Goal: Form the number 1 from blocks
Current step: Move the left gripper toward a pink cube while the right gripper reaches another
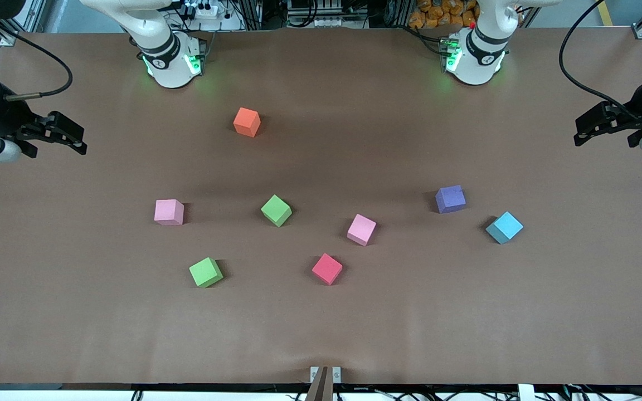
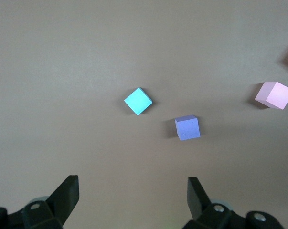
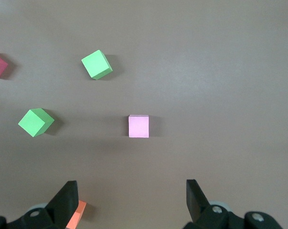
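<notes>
Eight blocks lie scattered on the brown table. The orange block [image 1: 247,122] is nearest the bases. A pink block [image 1: 169,212], a green one [image 1: 276,210], a second pink [image 1: 361,229], the purple [image 1: 450,199] and the light blue [image 1: 504,227] spread across the middle. Another green block [image 1: 205,272] and the red-pink one [image 1: 327,268] lie nearest the camera. My right gripper [image 1: 80,140] hangs open and empty over the right arm's end of the table. My left gripper [image 1: 580,132] hangs open and empty over the left arm's end, with the light blue block [image 2: 138,101] and purple block [image 2: 187,128] below it.
The two arm bases [image 1: 171,61] [image 1: 474,58] stand along the table's edge farthest from the camera. A small metal bracket [image 1: 325,374] sits at the edge nearest the camera. Bare brown table [image 1: 321,334] surrounds the blocks.
</notes>
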Controlling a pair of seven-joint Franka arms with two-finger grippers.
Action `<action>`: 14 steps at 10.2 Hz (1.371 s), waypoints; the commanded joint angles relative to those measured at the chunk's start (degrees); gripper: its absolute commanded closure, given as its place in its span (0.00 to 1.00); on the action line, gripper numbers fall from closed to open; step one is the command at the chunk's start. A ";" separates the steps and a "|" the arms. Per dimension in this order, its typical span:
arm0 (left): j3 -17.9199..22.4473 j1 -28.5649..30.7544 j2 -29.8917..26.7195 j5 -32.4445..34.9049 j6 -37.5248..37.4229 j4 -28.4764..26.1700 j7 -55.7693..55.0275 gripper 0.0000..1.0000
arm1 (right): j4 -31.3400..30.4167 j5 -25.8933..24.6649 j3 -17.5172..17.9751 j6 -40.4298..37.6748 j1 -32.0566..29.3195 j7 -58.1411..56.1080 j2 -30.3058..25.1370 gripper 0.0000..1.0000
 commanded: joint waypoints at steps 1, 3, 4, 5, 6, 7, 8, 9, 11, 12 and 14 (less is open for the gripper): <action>0.39 -0.17 -0.50 0.58 -1.20 0.01 0.31 0.00 | 0.01 0.56 -0.01 -0.47 -0.10 -0.70 -0.06 0.00; -0.14 -0.51 0.54 0.05 -1.20 -0.69 -1.00 0.00 | -0.07 0.56 -0.01 -0.38 -0.10 -0.70 0.12 0.00; -1.27 -0.69 1.86 -1.60 -0.24 -2.96 -1.44 0.00 | 0.01 0.65 -0.01 -0.82 -0.28 0.09 0.21 0.00; -1.46 -1.56 2.39 -3.36 3.77 -7.33 -1.45 0.00 | 0.10 0.82 -0.01 -1.78 -0.80 0.09 0.90 0.00; -1.63 -2.88 2.40 -3.55 10.16 -13.21 -1.45 0.00 | -0.07 0.82 -0.01 -1.88 -1.33 -0.25 1.61 0.00; -3.46 -3.15 2.75 -3.55 16.41 -18.22 -1.45 0.00 | -1.21 1.17 -0.01 -1.96 -1.42 -0.26 3.09 0.00; -4.96 -3.15 4.66 -3.55 20.64 -20.97 -1.45 0.00 | -4.00 3.00 -0.10 -1.18 -1.42 -0.43 3.72 0.00; -5.67 -3.50 6.94 -3.55 23.38 -22.74 -1.71 0.00 | -6.81 3.19 -0.10 0.39 -1.07 -0.52 4.85 0.00; -6.12 -4.65 10.82 -3.55 29.53 -27.21 -7.83 0.00 | -17.94 3.19 0.07 11.59 -0.28 -0.52 5.22 0.00; -6.20 -5.08 12.31 -3.64 31.30 -27.76 -8.82 0.00 | -21.31 3.19 0.07 15.40 -0.19 -0.52 6.35 0.00; -7.86 -6.48 12.77 -5.91 33.59 -25.93 -8.92 0.00 | -21.70 3.19 0.07 16.75 -0.45 -0.52 11.69 0.00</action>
